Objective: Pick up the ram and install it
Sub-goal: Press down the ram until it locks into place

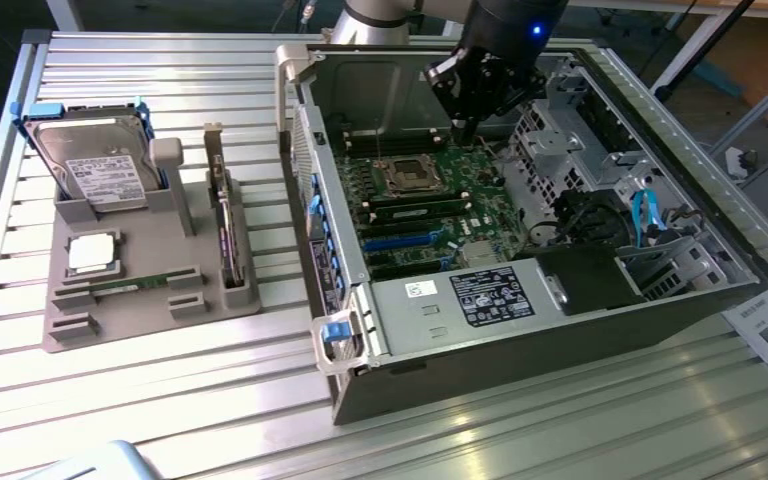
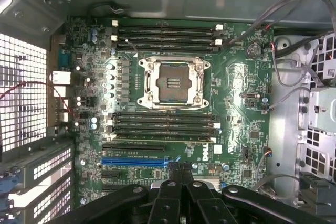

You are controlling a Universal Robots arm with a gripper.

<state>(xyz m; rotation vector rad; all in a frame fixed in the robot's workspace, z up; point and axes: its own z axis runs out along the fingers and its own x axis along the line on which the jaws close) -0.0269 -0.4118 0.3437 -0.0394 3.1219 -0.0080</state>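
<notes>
End effector [image 1: 468,128] hangs inside the open computer case [image 1: 518,330], above the motherboard [image 2: 173,108] near its empty processor socket [image 2: 172,83]. In the wrist view its fingers [image 2: 181,174] are pressed together, clenched, gripping nothing visible. The ram [image 1: 131,287] lies in the grey holder [image 1: 144,320] on the table [image 1: 157,400], beside the case.
</notes>
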